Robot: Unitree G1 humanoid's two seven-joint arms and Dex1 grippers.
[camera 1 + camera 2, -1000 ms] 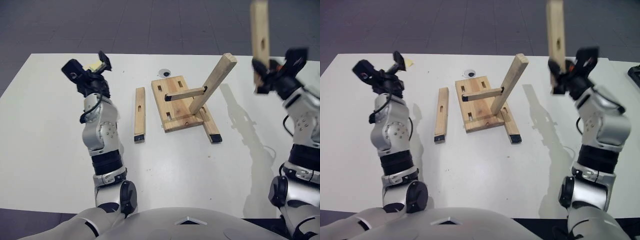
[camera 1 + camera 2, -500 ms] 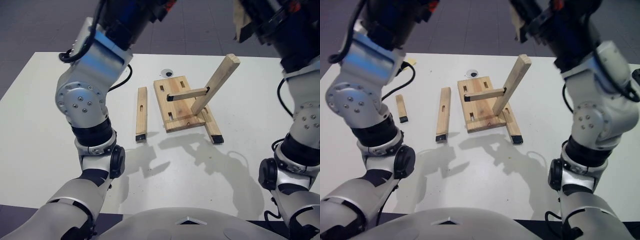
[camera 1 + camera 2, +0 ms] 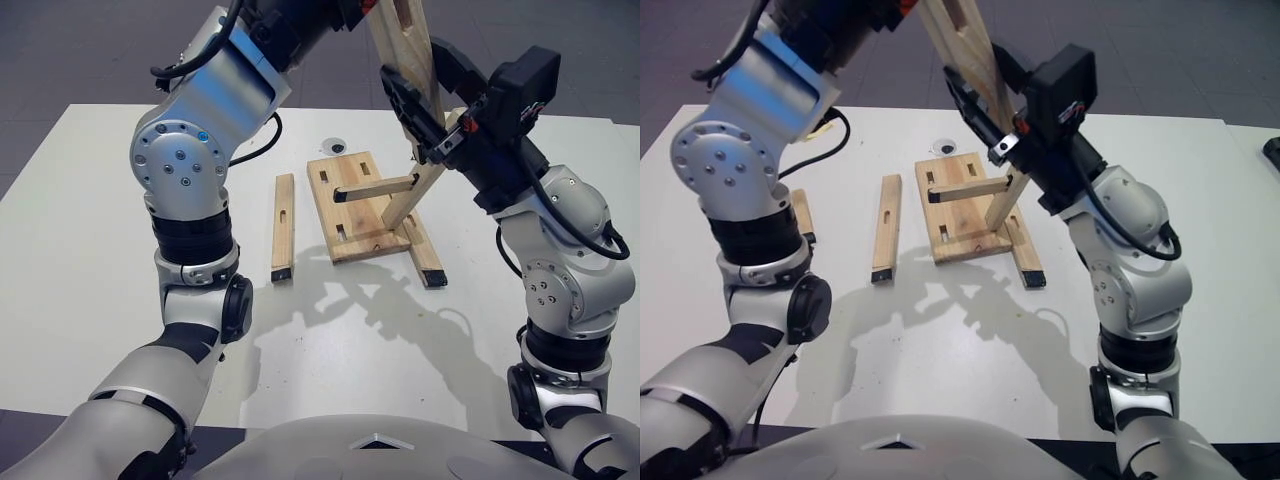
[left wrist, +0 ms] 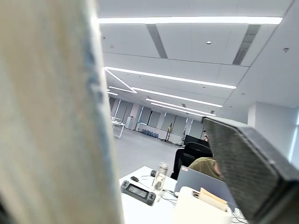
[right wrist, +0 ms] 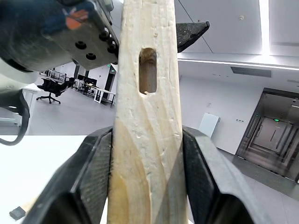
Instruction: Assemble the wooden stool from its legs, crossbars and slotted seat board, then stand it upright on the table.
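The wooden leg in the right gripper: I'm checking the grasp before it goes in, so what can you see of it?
The leg is a pale, square-cut bar of bare wood with an oval slot in one face. It is held off the table, tilted, clamped between the dark fingers of the right gripper, just short of the slot. The left gripper is at its upper part, one finger standing clear of the wood.

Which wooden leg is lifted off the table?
The slotted leg in the right gripper; the others lie flat or stand in the seat board.
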